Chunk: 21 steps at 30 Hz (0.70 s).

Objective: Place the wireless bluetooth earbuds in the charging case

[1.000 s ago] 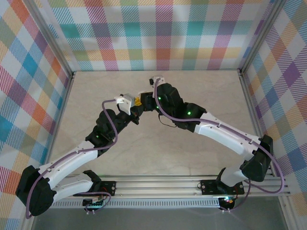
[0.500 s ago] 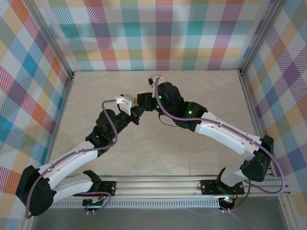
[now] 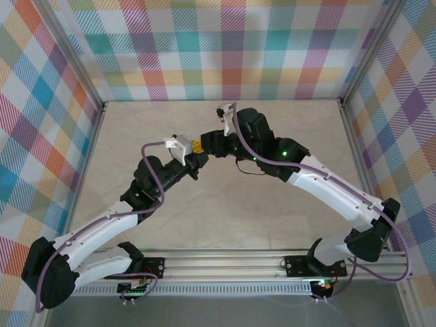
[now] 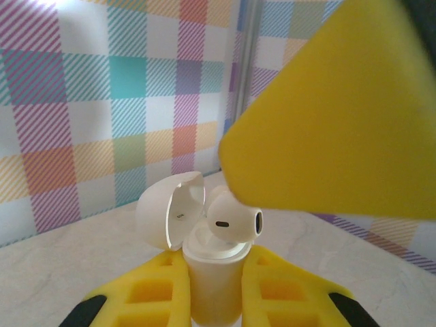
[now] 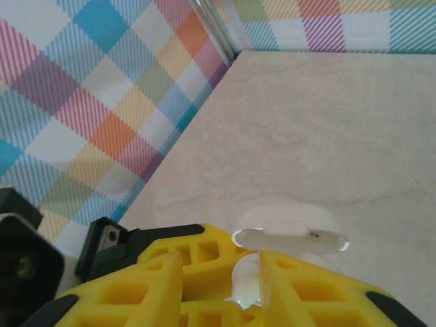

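Right hand [image 5: 221, 264] drawn back, one white earbud [image 4: 231, 221] atop one charging case [image 4: 211, 279]

charging case [image 4: 212, 283]: bottom cut off by the lower edge, sides behind the left fingers [image 4: 150, 293]
white earbud [image 4: 231, 221]: stem out of sight, down in the case
big yellow shape [image 4: 340, 116]: blurry, cut off top and right
white bit [image 5: 246, 281]: blurry, half hidden low between the right fingers [image 5: 306, 293]; earbud or case, cannot tell
from above: case and earbud too small to pick out
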### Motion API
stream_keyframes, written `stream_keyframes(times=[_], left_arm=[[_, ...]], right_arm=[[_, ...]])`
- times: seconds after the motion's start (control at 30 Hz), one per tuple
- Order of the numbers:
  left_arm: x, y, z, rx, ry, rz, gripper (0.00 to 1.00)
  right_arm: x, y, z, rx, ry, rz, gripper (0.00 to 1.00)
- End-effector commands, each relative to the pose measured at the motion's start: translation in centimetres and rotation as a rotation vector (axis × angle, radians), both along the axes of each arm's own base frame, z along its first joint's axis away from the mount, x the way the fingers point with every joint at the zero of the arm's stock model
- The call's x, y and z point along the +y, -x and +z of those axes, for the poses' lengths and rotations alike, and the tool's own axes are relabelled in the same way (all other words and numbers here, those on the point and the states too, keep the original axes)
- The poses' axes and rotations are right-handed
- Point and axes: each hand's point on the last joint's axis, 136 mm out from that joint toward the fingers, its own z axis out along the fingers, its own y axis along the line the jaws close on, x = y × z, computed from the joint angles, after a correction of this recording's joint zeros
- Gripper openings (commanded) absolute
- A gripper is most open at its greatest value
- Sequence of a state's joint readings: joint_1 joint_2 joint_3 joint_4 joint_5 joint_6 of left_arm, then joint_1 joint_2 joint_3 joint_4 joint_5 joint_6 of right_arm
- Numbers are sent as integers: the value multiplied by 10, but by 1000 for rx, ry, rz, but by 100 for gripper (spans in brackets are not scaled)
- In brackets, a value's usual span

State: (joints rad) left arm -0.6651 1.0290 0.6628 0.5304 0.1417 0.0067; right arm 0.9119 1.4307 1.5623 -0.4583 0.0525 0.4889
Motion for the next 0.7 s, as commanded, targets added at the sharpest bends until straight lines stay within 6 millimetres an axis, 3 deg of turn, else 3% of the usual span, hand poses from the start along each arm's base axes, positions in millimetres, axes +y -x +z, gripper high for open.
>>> stream_keyframes(times=[0.0, 0.3, 0.5, 0.67], left_arm=[[-3, 13, 17, -42, 44, -75, 0], [-4, 22, 14, -24, 18, -145, 0], [-6, 32, 9, -22, -23, -206, 0], [-9, 48, 7, -43, -47, -283, 0]], right_arm=[[5, 34, 28, 21, -73, 182, 34], [-18, 44, 39, 25, -88, 238, 35], [-53, 30, 39, -17, -21, 142, 35], [-58, 22, 26, 25, 19, 137, 35]])
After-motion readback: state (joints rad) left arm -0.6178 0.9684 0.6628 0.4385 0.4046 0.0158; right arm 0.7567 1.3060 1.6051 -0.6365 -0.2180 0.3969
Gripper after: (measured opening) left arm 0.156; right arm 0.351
